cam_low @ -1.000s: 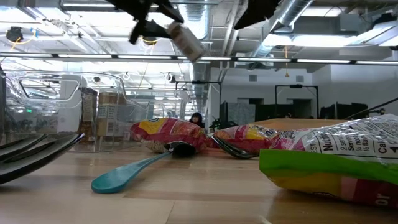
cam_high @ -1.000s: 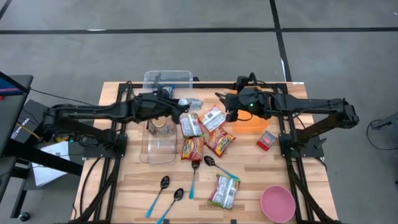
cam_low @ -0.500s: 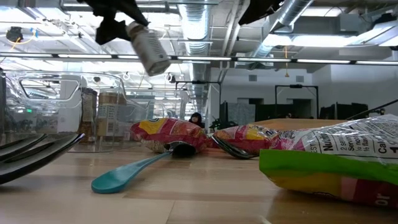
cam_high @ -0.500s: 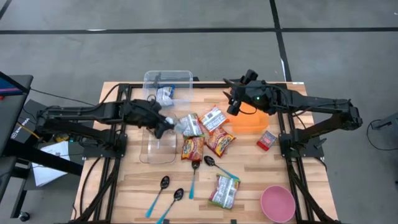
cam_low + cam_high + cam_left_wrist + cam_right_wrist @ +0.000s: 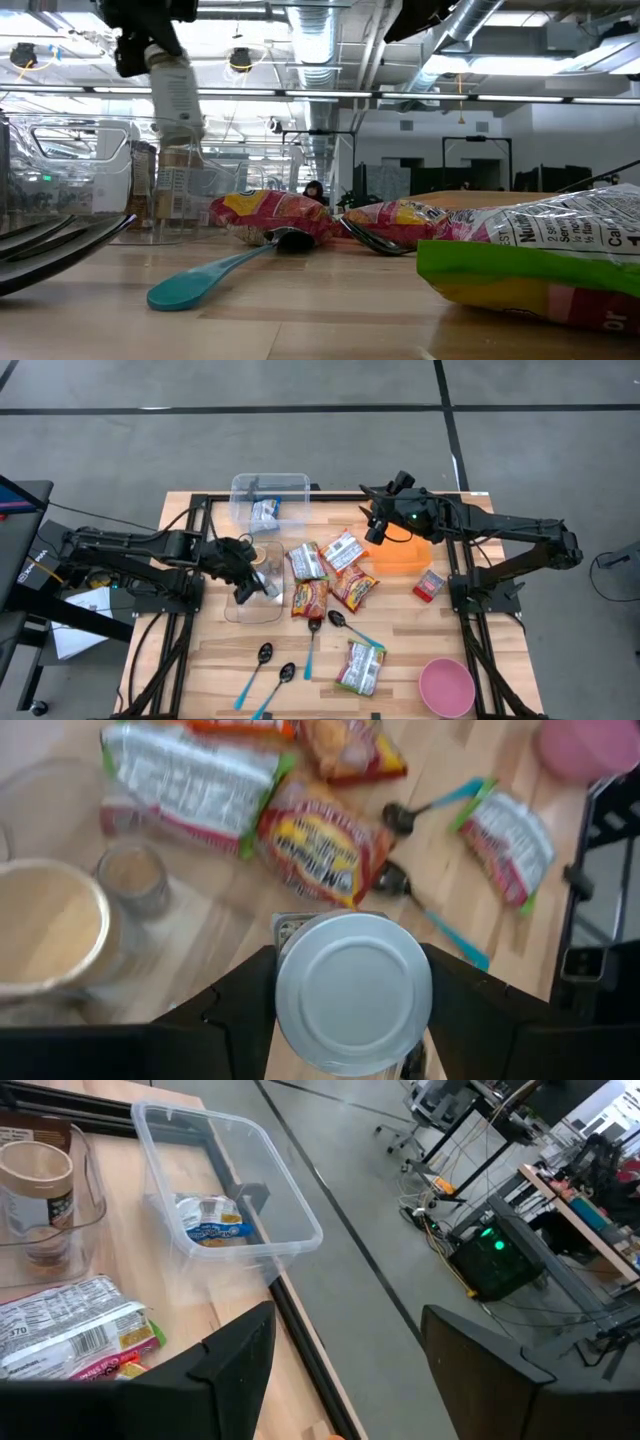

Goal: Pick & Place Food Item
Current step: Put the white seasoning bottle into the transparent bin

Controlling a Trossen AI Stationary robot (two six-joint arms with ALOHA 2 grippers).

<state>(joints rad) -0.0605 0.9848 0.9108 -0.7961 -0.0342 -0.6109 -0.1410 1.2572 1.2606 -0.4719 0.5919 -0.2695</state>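
Two dark arms are seen over the wooden desk [image 5: 400, 650]. A small jar with a silver lid [image 5: 352, 992] is clamped between the fingers of the left gripper [image 5: 252, 585] and is held upright above the near clear bin [image 5: 254, 603], at about nine o'clock from the heap of snack packets; in the low view the jar [image 5: 175, 95] hangs clear of the desk. Inside that bin a tan-lidded tub [image 5: 45, 930] and a smaller jar [image 5: 132, 873] are seen. The right gripper [image 5: 372, 530] is held above the desk at about one o'clock from the packets, beside the orange container [image 5: 408, 560], with its fingers apart and nothing between them. A second clear bin [image 5: 215, 1190] at eleven o'clock holds a small blue-and-white packet [image 5: 212, 1220]; its writing cannot be read. On the nearest packet [image 5: 540, 255] in the low view "Nutr" and "Ca" can be made out. A pink bowl [image 5: 446, 686] sits at five o'clock. Several spoons [image 5: 262, 656] lie at six o'clock.
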